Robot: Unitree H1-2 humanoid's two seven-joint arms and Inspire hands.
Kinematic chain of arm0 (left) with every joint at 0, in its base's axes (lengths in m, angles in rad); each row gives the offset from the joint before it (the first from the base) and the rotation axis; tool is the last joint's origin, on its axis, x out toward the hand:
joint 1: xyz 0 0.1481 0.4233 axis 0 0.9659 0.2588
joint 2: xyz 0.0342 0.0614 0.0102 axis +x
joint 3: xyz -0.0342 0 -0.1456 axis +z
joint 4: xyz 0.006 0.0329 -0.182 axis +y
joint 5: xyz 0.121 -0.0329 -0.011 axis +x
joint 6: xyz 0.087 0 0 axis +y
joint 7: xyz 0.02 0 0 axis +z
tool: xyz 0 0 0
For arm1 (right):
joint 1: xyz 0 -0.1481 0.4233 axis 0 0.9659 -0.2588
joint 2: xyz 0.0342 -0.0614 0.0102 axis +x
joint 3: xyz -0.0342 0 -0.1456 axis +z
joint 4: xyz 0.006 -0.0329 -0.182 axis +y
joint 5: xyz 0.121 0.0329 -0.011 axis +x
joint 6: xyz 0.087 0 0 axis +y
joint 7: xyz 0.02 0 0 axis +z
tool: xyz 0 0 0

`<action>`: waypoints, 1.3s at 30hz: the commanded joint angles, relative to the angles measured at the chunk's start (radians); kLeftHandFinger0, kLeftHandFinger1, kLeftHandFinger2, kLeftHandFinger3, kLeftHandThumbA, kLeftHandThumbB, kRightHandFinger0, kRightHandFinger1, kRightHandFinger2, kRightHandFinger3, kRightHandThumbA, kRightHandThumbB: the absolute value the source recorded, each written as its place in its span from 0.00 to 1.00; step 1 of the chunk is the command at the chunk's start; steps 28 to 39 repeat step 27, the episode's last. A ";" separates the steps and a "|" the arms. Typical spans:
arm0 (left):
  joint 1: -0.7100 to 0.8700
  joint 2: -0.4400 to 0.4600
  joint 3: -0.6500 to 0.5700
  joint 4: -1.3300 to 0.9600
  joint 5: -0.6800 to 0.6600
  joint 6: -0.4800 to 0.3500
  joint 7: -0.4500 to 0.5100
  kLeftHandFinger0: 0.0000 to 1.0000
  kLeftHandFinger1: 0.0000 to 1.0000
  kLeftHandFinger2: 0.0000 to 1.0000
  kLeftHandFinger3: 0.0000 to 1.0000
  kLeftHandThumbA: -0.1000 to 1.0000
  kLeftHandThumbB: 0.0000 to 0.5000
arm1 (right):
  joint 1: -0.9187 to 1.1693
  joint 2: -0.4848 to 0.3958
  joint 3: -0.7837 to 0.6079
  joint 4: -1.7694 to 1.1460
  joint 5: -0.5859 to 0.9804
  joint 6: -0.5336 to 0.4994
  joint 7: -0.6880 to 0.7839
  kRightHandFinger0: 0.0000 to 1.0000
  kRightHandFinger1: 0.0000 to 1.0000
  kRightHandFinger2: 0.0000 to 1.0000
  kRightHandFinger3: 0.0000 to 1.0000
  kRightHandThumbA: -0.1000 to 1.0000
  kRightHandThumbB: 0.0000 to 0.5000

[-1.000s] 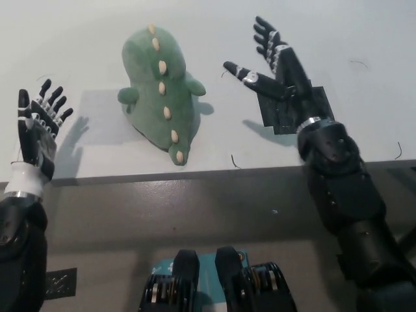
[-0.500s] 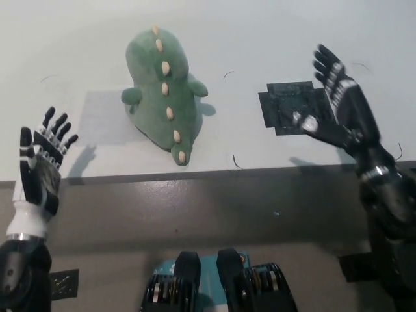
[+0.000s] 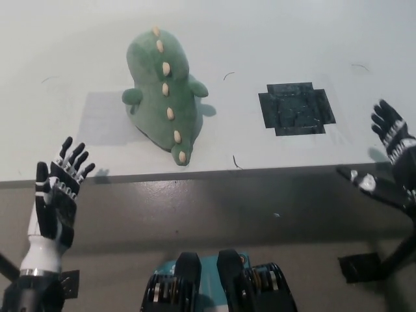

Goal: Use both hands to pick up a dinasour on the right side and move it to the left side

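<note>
The green plush dinosaur with cream spines (image 3: 164, 94) lies on the white tabletop (image 3: 273, 39), left of a dark cross-shaped patch (image 3: 296, 108), touched by neither hand. The left hand (image 3: 57, 198) hovers at lower left, fingers spread, holding nothing. The right hand (image 3: 390, 162), partly cut off by the right edge, is splayed and empty.

Only the dinosaur (image 3: 164, 97) stands on the open table (image 3: 273, 39).
</note>
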 commanded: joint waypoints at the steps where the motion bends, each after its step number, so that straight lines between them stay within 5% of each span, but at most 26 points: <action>1: 0.024 -0.003 -0.020 -0.063 0.030 -0.024 -0.003 1.00 1.00 1.00 1.00 1.00 0.65 | 0.029 -0.031 -0.015 -0.052 0.025 -0.095 0.035 1.00 1.00 1.00 1.00 1.00 0.19; 10: 0.065 -0.015 -0.051 0.031 0.021 -0.113 -0.037 1.00 1.00 1.00 1.00 1.00 0.82 | 0.131 -0.058 -0.010 -0.085 -0.002 -0.124 0.049 1.00 1.00 1.00 1.00 1.00 0.22; 25: 0.086 -0.033 -0.083 0.160 0.054 -0.248 -0.047 1.00 1.00 1.00 1.00 1.00 0.86 | 0.259 -0.051 -0.013 -0.127 0.027 -0.157 0.057 1.00 1.00 1.00 1.00 1.00 0.23; 39: 0.082 -0.039 -0.087 0.148 0.041 -0.234 -0.049 1.00 1.00 1.00 1.00 1.00 0.85 | 0.264 -0.055 -0.015 -0.124 0.049 -0.155 0.067 1.00 1.00 1.00 1.00 1.00 0.21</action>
